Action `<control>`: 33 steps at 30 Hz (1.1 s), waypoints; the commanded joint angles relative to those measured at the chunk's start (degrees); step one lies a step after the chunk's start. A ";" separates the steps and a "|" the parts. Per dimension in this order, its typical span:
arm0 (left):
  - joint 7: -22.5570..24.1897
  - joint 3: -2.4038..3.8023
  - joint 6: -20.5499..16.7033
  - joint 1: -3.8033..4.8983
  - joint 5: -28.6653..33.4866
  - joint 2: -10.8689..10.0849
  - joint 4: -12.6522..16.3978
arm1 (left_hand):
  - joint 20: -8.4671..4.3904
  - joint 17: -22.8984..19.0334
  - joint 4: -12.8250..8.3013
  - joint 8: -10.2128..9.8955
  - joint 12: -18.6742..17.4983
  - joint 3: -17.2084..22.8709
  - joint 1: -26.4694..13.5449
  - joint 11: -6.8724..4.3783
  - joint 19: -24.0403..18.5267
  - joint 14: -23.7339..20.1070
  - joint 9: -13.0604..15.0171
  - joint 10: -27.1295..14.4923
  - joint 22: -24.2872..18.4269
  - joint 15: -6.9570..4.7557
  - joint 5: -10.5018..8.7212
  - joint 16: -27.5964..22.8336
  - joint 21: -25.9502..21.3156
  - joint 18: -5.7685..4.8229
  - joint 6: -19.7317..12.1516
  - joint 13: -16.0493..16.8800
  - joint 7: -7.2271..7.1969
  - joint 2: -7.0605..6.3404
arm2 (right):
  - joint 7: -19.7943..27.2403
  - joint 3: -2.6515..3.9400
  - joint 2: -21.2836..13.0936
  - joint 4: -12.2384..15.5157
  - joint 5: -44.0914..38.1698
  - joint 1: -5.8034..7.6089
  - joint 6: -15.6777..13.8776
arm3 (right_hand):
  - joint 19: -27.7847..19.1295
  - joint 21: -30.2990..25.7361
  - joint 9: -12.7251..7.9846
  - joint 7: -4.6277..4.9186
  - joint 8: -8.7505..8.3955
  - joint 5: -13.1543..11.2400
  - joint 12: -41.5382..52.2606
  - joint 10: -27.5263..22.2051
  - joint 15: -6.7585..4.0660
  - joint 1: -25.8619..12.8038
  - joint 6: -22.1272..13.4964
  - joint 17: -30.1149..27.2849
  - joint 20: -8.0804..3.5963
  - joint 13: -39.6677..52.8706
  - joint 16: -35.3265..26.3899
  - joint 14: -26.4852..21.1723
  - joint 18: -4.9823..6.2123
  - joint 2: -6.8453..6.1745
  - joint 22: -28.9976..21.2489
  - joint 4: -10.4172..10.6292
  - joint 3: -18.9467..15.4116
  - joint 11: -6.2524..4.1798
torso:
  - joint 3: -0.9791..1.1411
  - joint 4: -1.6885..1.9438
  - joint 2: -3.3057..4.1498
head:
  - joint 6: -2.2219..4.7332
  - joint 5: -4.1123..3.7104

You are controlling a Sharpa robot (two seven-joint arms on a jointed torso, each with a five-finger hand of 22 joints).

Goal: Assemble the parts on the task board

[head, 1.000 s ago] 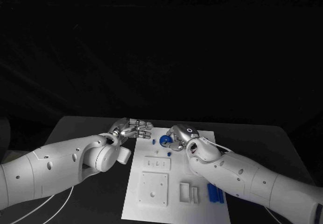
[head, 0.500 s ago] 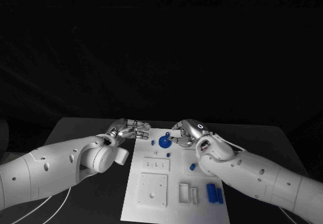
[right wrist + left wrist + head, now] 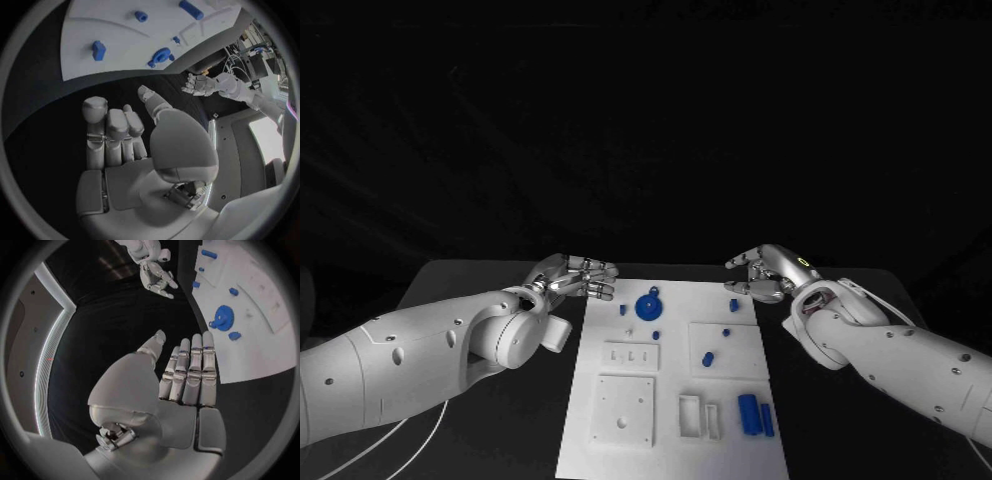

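Both hands hang over the far end of the table, and neither one holds anything. On the left side, the left hand is just beside the far left corner of the task board, over the black table. Its fingers lie straight and close side by side, the thumb a little away, with nothing between them. Next, going right, the white task board lies in the middle. Near its far end sits the blue gear, and very near it are 2 small blue pieces, too small for me to say their shape. More to the right, a blue peg is near the far right edge, and another small blue part lies on a raised white plate around the middle. At the near right corner, 2 blue bars lie together beside the white slots. Last, the right hand hovers just beyond the far right corner of the board, its fingers loosely bent and apart, empty.

I think this is a pause between 2 placements: the gear seems set, and the loose parts wait. The next move probably asks one hand to come down on a small part and pinch it carefully, because these pieces are tiny and could slip.
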 commanded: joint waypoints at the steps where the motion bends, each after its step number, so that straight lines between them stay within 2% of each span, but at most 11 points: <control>1: 0.97 0.05 1.79 0.05 -0.83 -0.04 -0.22 | -0.64 0.54 0.01 -0.11 -0.14 0.73 -0.03 -0.70 1.36 1.89 0.02 2.11 0.68 -0.77 0.26 1.17 1.28 0.28 0.14 0.02 -0.50 0.28 | 7.77 0.30 -0.74 -1.89 6.49 -0.77 5.19 | 2.09 0.11 -0.05 0.05 -0.20 1.02 -0.45 -0.38 0.26 0.31 0.37 -0.12 0.24 -0.17 -0.46 -0.16 -0.29 0.64 5.01 -1.01 -0.30 -0.02 | 0.59 -0.57 -0.23 | -0.13 0.09; 5: 0.97 0.05 2.09 0.04 -0.98 -0.02 -0.54 | -1.93 1.73 0.13 -0.12 -0.14 1.37 -0.12 -1.30 2.24 3.78 0.01 3.75 2.14 -1.80 0.21 3.06 3.73 -0.35 0.24 0.04 -0.67 -0.04 | 8.96 0.57 -0.92 -4.52 7.38 -1.66 6.29 | 2.00 0.35 -0.06 0.05 -0.20 2.07 -0.44 -0.40 0.26 0.32 0.40 -0.08 0.23 -0.21 -0.53 -0.16 -0.32 0.82 5.05 -2.02 -0.33 -0.01 | 0.86 -0.75 -0.32 | -0.21 0.16; 6: 0.97 0.05 2.16 0.03 -1.02 -0.01 -0.61 | -2.20 2.13 0.14 -0.12 -0.13 1.45 -0.13 -1.36 2.49 4.43 0.01 3.84 2.52 -2.10 0.23 3.80 4.38 -0.41 0.23 0.04 -0.68 -0.12 | 9.16 0.60 -0.84 -5.19 7.49 -1.89 6.50 | 1.97 0.33 -0.06 0.08 -0.21 2.30 -0.44 -0.41 0.27 0.40 0.40 -0.08 0.25 -0.22 -0.55 -0.16 -0.33 0.88 5.04 -2.25 -0.24 -0.02 | 1.03 -0.86 -0.31 | -0.27 0.23; 7: 0.97 0.05 2.22 0.03 -1.05 0.01 -0.68 | -2.78 3.01 0.24 -0.13 -0.19 1.66 -0.24 -1.27 2.25 3.94 0.00 3.80 3.65 -2.37 0.22 5.13 6.06 -0.88 0.28 0.01 -0.81 -0.36 | 9.34 0.63 -0.73 -5.87 7.58 -2.13 6.71 | 1.96 0.32 -0.06 0.07 -0.21 2.32 -0.43 -0.41 0.28 0.40 0.40 -0.08 0.25 -0.21 -0.56 -0.17 -0.33 0.89 5.04 -2.27 -0.23 -0.02 | 1.10 -0.89 -0.32 | -0.33 0.25; 10: 0.97 0.04 2.37 0.01 -1.10 0.09 -0.85 | -3.07 5.64 0.42 -0.06 -0.15 2.39 -0.13 -1.33 -0.16 2.82 0.03 3.26 6.94 -2.70 0.22 9.75 10.68 -0.85 0.24 0.04 -0.76 -0.56 | 9.72 0.69 -0.22 -7.83 7.73 -2.79 7.11 | 1.91 0.44 -0.08 0.13 -0.23 2.56 -0.51 -0.48 0.31 0.28 0.20 -0.07 0.27 -0.28 -0.59 -0.16 -0.34 0.90 5.05 -2.66 -0.22 0.01 | 1.28 -0.86 -0.29 | -0.43 0.20; 12: 0.98 0.04 2.49 -0.01 -1.12 0.14 -0.95 | -3.17 6.15 0.48 -0.13 -0.07 2.28 -0.30 -1.03 -0.21 3.15 0.01 2.25 7.60 -2.80 0.18 10.87 11.69 -0.71 0.15 0.07 -0.61 -0.80 | 9.95 0.71 0.30 -9.25 7.77 -3.23 7.30 | 1.84 0.41 -0.06 0.16 -0.23 2.60 -0.53 -0.51 0.33 0.28 0.08 -0.06 0.29 -0.32 -0.63 -0.17 -0.32 0.99 5.02 -2.99 -0.28 0.02 | 1.07 -0.74 -0.30 | -0.53 0.14; 13: 0.98 0.04 2.53 -0.01 -1.13 0.15 -0.98 | -3.22 6.70 0.52 -0.12 -0.03 2.27 -0.31 -0.88 -0.52 2.96 0.01 1.57 8.32 -2.84 0.21 12.05 12.74 -0.61 0.14 0.09 -0.58 -0.75 | 10.01 0.71 0.47 -9.67 7.78 -3.35 7.33 | 1.84 0.41 -0.06 0.16 -0.23 2.60 -0.53 -0.51 0.33 0.28 0.08 -0.06 0.29 -0.32 -0.63 -0.17 -0.32 0.99 5.02 -2.99 -0.28 0.02 | 1.11 -0.75 -0.29 | -0.55 0.12; 20: 0.95 0.04 3.06 -0.12 -1.16 0.45 -1.33 | -3.34 9.34 0.28 -0.13 -0.15 1.67 -0.22 -0.35 -2.64 1.26 0.01 -0.78 12.10 -3.07 0.22 19.06 18.20 -0.10 0.05 0.05 -0.41 -0.68 | 10.73 0.75 2.47 -13.47 7.82 -4.21 7.63 | 1.78 0.50 -0.06 0.26 -0.23 2.50 -0.55 -0.59 0.38 0.19 -0.39 -0.06 0.35 -0.35 -0.69 -0.20 -0.29 1.01 5.03 -3.24 -0.80 0.11 | 0.86 -0.45 -0.30 | -0.78 -0.29; 23: 0.93 0.04 3.27 -0.17 -1.17 0.60 -1.50 | -3.12 9.06 0.20 -0.13 -0.19 1.36 -0.25 -0.17 -3.43 0.61 0.01 -1.42 12.58 -2.91 0.20 19.77 18.90 0.06 0.09 0.04 -0.34 -0.58 | 10.94 0.75 3.65 -15.27 7.83 -4.41 7.61 | 1.73 0.55 -0.06 0.30 -0.21 2.25 -0.52 -0.65 0.41 0.17 -0.54 0.00 0.38 -0.35 -0.66 -0.21 -0.27 1.25 5.03 -3.33 -1.18 0.15 | 0.98 -0.30 -0.17 | -0.88 -0.38; 27: 0.87 0.04 3.62 -0.19 -1.17 0.72 -1.61 | -2.96 8.57 0.11 -0.13 -0.23 1.15 -0.16 0.10 -3.65 0.56 0.01 -2.63 12.56 -2.76 0.22 19.54 18.91 0.18 0.02 0.03 -0.25 -0.44 | 10.96 0.76 4.77 -16.95 7.85 -4.49 7.34 | 1.74 0.64 -0.05 0.29 -0.20 1.88 -0.47 -0.66 0.39 0.02 -0.49 0.06 0.36 -0.33 -0.61 -0.21 -0.26 1.45 5.04 -3.18 -1.15 0.14 | 0.88 -0.33 -0.15 | -1.04 -0.21; 33: 0.75 0.04 4.01 -0.20 -1.22 0.83 -1.70 | -3.04 8.35 0.07 -0.14 -0.24 0.89 -0.06 0.12 -3.45 1.08 0.00 -3.35 12.67 -2.89 0.24 19.64 19.23 0.26 -0.22 0.02 -0.21 -0.29 | 10.76 0.76 6.18 -18.87 8.10 -4.53 6.60 | 1.76 0.65 -0.06 0.27 -0.21 1.43 -0.31 -0.61 0.34 -0.41 -0.45 0.16 0.32 -0.26 -0.51 -0.18 -0.23 1.72 5.03 -2.74 -1.07 0.13 | 0.88 -0.36 -0.18 | -1.22 -0.05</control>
